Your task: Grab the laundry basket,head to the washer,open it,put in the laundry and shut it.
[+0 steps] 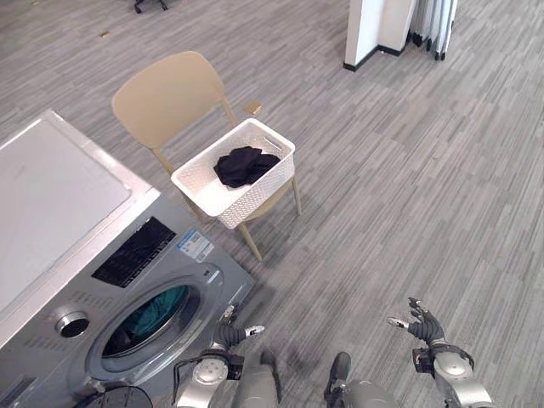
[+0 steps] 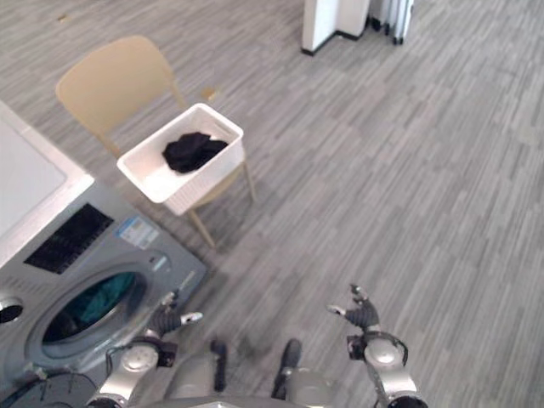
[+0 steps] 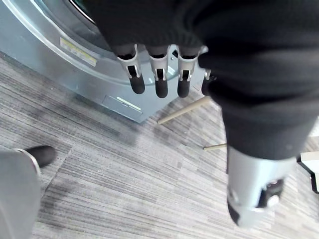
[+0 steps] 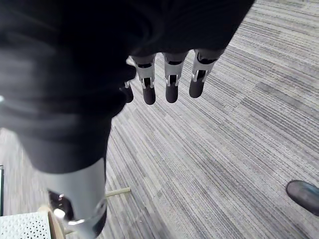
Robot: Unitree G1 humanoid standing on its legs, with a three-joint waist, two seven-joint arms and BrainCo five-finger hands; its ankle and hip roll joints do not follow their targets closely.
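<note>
While we surveyed the scene from the head cameras, the washer (image 1: 102, 280) occupied the lower left, its white top panel facing up and its grey front carrying a round porthole door (image 1: 153, 327) that stood open, with teal fabric visible inside the drum. We noted a dark control panel (image 1: 134, 251) above the door and a round knob (image 1: 72, 323) at its left. Behind the washer stood a beige chair (image 1: 170, 98) on the grey plank floor (image 1: 408, 195). We found the white laundry basket (image 1: 255, 189) resting on the chair seat, just beside the washer's upper right corner. A bundle of black laundry (image 1: 245, 165) lay inside the basket. We recorded a white pillar (image 1: 374, 30) at the far side of the room. The left hand (image 1: 229, 333) hung low in front of the washer, next to the door, fingers straight and relaxed, holding nothing. The right hand (image 1: 423, 323) hung well apart over bare floor, fingers likewise spread and empty.
</note>
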